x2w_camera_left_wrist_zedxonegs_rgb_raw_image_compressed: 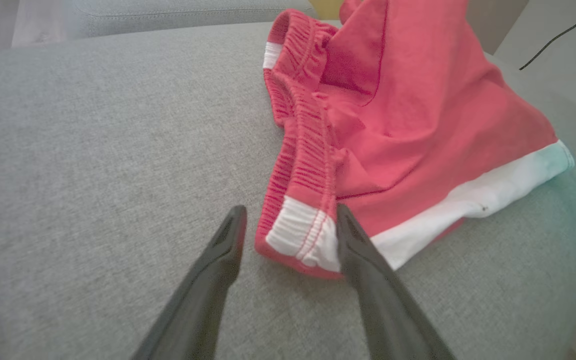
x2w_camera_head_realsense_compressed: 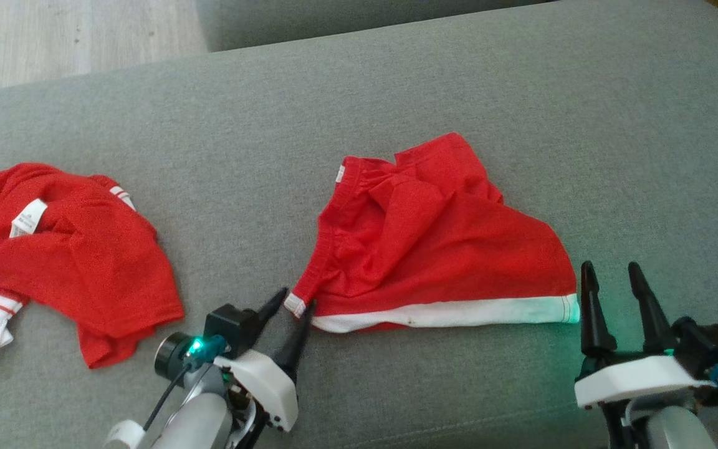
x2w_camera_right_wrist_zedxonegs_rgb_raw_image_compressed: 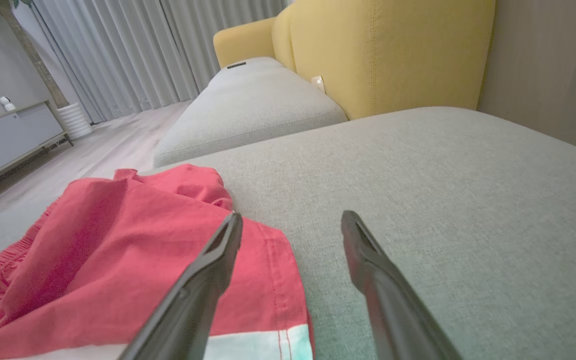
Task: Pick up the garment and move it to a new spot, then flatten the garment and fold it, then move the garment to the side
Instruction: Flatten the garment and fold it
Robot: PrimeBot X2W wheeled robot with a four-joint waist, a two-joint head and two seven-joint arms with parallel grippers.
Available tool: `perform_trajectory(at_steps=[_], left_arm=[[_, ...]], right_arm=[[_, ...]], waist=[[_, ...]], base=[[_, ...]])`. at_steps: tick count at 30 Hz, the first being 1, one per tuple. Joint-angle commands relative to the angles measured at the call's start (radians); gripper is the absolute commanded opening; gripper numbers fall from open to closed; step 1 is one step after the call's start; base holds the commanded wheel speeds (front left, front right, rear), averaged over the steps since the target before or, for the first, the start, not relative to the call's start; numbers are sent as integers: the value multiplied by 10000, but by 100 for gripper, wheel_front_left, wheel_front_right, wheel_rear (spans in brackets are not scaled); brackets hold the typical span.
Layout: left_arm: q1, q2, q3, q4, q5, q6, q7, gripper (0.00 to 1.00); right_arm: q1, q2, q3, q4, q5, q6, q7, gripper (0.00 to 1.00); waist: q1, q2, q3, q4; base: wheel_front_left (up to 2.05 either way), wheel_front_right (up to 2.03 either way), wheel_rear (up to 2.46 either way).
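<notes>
While the red shorts (x2w_camera_head_realsense_compressed: 434, 249) are lying on the grey cushion (x2w_camera_head_realsense_compressed: 396, 93), the left gripper (x2w_camera_head_realsense_compressed: 296, 300) is straddling their white-tipped waistband corner, fingers spread; the right gripper (x2w_camera_head_realsense_compressed: 610, 268), likewise spread, is sitting just beside their white hem's end.

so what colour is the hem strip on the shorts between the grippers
White, on red shorts; the hem strip shows best in the head view.
</notes>
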Motion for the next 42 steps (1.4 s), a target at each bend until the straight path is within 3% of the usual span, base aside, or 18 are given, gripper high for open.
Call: perform_trajectory(at_steps=[1, 17, 34, 35, 37, 42], left_arm=[[-497, 182, 233, -268, -90, -58, -92, 0], [-304, 72, 437, -1212, -168, -59, -92, 0], [-306, 68, 390, -1298, -146, -59, -92, 0], [-312, 70, 388, -1296, -148, -59, -92, 0], [-320, 73, 386, -1286, -152, -59, -92, 0], [-313, 86, 414, -1235, -163, -59, -92, 0]], right_arm=[[-317, -45, 202, -39, 21, -9, -108, 100], [-747, -44, 531, 2083, 171, -9, 254, 100], [-1072, -43, 1350, 2911, 790, -9, 470, 100], [-1091, -43, 1420, 2925, 824, -9, 476, 80], [-1125, -43, 1525, 2927, 853, -9, 445, 0], [-1175, -140, 1633, 2854, 858, -9, 341, 0]], waist=[[-1, 0, 1, 15], [-1, 0, -32, 292], [-1, 0, -34, 369], [-1, 0, -35, 366], [-1, 0, -40, 360], [-1, 0, -107, 350]], base=[[0, 0, 0], [0, 0, 0], [0, 0, 0], [0, 0, 0], [0, 0, 0], [0, 0, 0]])
